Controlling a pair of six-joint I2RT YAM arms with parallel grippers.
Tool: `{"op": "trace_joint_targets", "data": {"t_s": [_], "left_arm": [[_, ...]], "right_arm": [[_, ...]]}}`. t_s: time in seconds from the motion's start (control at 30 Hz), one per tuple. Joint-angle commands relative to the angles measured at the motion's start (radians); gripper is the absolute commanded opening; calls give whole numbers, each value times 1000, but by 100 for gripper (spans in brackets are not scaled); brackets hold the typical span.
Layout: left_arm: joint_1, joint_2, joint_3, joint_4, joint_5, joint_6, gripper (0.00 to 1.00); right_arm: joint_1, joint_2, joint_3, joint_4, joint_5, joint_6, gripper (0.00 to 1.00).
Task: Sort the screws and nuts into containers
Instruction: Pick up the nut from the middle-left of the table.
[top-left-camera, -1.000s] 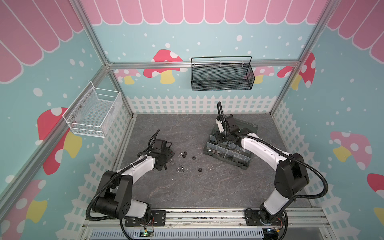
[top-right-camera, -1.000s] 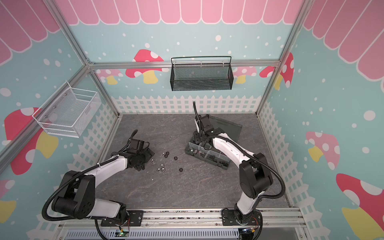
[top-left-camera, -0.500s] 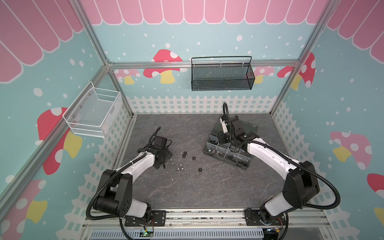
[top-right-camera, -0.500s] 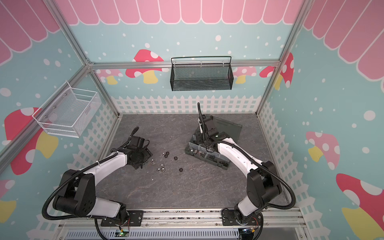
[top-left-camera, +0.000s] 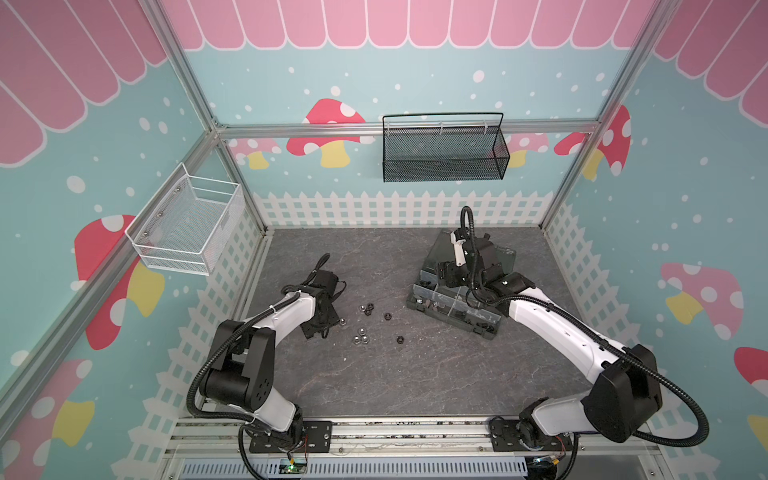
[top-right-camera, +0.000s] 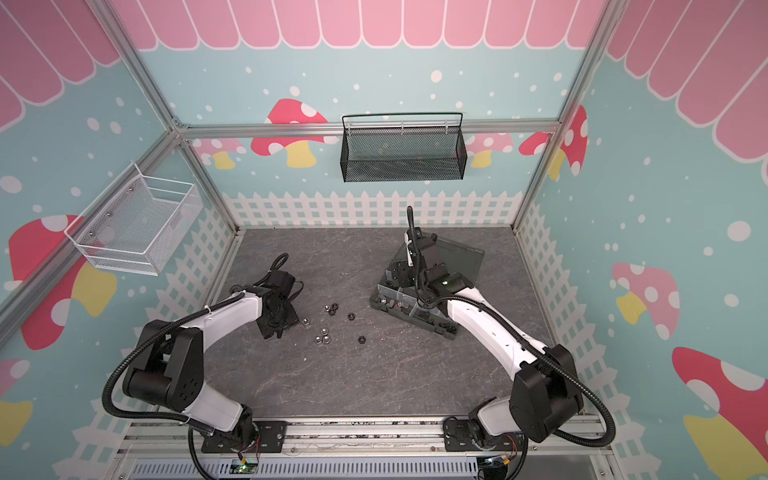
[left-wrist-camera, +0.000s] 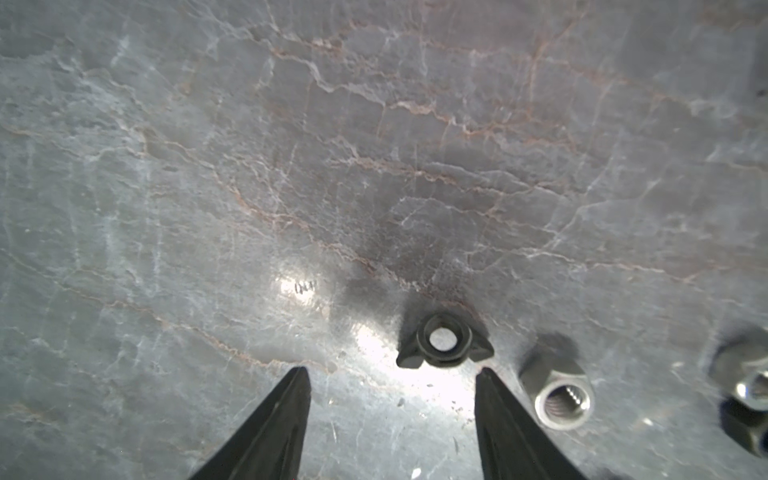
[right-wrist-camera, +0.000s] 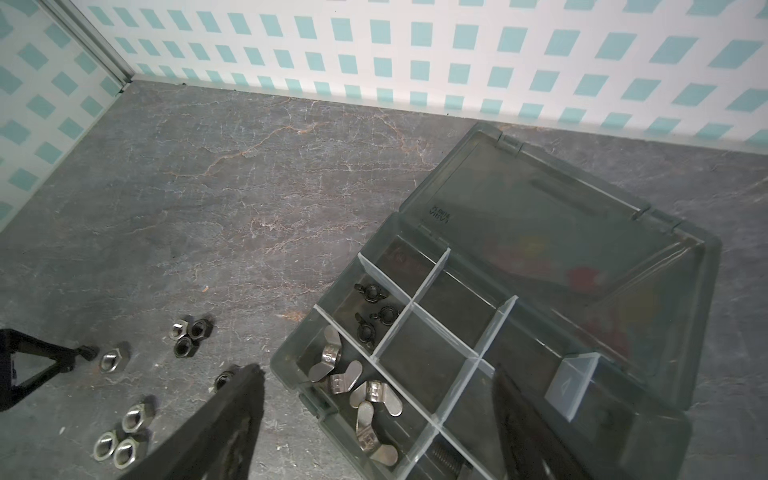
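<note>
- In both top views, nine loose nuts (top-left-camera: 368, 307) lie on the grey table (top-left-camera: 374, 382) between the arms: a cluster of three, a silver trio and three singles. One organizer box (top-left-camera: 449, 322), lid folded back, sits by the right arm.
- Left wrist view: the left gripper (left-wrist-camera: 390, 372) has its jaws partly spread with nothing between them. One black winged piece (left-wrist-camera: 444, 343) lies just past the tips, and one silver nut (left-wrist-camera: 559, 399) sits beside a finger.
- Right wrist view: the right gripper (right-wrist-camera: 376, 370) hangs over the box, jaws wide and empty. One cell holds three black winged pieces (right-wrist-camera: 386, 311); its neighbour holds about four silver winged pieces (right-wrist-camera: 376, 392).
</note>
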Motion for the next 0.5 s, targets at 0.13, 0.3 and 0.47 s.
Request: {"op": "trace_joint_targets", "data": {"t_s": [0.13, 0.3, 0.47], "left_arm": [[4, 44, 29, -31, -22, 32, 63], [10, 77, 45, -23, -44, 32, 58], [23, 116, 60, -8, -36, 31, 57]], "right_arm": [[-3, -21, -13, 27, 28, 19, 97], [-3, -12, -1, 26, 29, 15, 97], [-3, -13, -8, 28, 30, 15, 97]]}}
